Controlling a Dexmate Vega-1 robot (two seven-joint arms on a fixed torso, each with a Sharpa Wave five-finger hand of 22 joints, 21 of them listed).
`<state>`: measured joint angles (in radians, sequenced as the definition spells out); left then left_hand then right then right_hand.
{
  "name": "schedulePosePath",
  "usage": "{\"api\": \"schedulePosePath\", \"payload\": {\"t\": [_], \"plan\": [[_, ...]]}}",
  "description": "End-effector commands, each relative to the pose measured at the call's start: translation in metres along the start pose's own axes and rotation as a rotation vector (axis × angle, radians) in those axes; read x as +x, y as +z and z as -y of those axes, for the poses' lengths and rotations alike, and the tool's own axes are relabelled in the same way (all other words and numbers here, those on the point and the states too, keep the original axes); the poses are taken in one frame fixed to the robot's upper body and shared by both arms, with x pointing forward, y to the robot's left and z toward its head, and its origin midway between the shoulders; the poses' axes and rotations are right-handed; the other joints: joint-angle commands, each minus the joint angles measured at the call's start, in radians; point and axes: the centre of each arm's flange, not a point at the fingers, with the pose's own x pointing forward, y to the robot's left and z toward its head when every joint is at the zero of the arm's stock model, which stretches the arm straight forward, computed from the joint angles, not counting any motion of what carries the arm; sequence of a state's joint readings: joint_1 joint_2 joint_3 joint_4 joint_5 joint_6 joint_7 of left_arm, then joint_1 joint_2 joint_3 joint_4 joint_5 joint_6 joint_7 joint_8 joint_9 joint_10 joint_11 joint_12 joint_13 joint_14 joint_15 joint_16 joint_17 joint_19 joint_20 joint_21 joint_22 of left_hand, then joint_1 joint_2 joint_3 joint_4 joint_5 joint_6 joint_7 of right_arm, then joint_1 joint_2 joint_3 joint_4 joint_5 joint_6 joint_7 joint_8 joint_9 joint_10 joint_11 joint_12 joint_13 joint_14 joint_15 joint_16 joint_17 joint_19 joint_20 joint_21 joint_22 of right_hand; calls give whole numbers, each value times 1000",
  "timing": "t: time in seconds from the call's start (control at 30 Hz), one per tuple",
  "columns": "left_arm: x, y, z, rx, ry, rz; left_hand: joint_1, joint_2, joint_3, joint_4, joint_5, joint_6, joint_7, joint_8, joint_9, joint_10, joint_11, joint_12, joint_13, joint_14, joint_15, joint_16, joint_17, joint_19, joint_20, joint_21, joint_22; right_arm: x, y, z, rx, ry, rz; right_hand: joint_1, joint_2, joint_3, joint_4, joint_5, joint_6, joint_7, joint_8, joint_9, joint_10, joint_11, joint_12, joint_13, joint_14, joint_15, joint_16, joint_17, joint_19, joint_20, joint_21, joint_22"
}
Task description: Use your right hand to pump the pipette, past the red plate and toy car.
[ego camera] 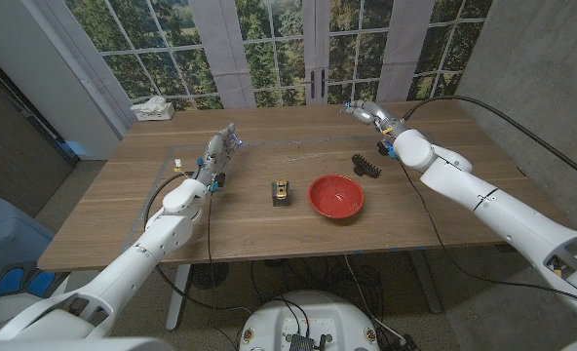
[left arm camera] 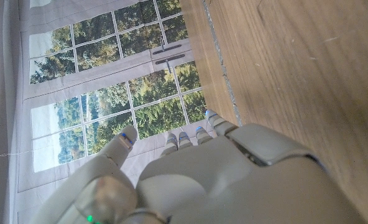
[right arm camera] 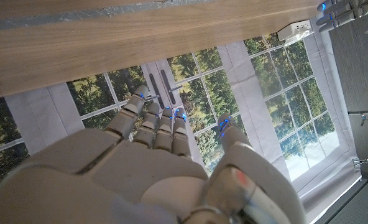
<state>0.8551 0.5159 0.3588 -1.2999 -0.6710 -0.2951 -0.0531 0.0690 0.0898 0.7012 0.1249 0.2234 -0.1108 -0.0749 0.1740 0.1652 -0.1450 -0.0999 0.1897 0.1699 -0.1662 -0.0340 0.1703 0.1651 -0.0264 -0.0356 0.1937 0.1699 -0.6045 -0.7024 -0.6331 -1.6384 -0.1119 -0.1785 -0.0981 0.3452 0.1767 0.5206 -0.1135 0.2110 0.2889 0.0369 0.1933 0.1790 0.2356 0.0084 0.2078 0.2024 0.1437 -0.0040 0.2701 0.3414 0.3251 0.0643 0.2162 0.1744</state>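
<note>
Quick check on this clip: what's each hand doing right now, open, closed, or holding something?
Left hand: open, holding nothing, raised over the table.
Right hand: open, holding nothing, up near the table's far edge.

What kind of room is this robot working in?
Probably an office or lab room set up for robot trials. A plain wooden table stands before a cloth backdrop printed with tall paned windows and trees, with a tissue box on it and cables trailing along the arms.
</note>
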Motion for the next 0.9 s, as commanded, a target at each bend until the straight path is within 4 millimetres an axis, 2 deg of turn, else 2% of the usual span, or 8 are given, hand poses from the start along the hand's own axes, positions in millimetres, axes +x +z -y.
{"api": "schedulePosePath", "payload": {"t": [0.03, 0.43, 0.9], "plan": [[-3, 1, -1, -1, -1, 9, 6, 94, 6, -2, 6, -1, 6, 4, 4, 0, 5, 2, 5, -23, -86, 6, 4, 0, -89, 4, 4, 4, 26, -2, -147, 24, 8, 21, 1, 8, -13, 7, 3, -15, 2, 5, 4, -9, 0, 2, 6, -12, 6, 2, 7, -10, 4, 4], [-4, 1, -1, 1, -5, 12, 6, 94, 6, -1, 6, 0, 7, 4, 4, -1, 6, 2, 5, -23, -87, 6, 4, 1, -89, 4, 4, 2, 39, -7, -246, 30, 15, 68, -2, 25, -42, 13, 5, -38, 4, 6, 3, -31, -2, 2, 15, -32, 9, 0, 23, -24, 6, 5], [-8, 1, 0, -4, -5, 12, 6, 94, 6, -1, 7, 3, 7, 5, 4, 1, 4, 2, 5, -22, -87, 6, 4, 2, -90, 4, 4, 5, 52, -13, -341, 73, 36, 93, -4, 30, -50, 15, 15, -44, 7, 7, 12, -37, 1, 2, 35, -45, 19, 1, 37, -32, 10, 6]]}}
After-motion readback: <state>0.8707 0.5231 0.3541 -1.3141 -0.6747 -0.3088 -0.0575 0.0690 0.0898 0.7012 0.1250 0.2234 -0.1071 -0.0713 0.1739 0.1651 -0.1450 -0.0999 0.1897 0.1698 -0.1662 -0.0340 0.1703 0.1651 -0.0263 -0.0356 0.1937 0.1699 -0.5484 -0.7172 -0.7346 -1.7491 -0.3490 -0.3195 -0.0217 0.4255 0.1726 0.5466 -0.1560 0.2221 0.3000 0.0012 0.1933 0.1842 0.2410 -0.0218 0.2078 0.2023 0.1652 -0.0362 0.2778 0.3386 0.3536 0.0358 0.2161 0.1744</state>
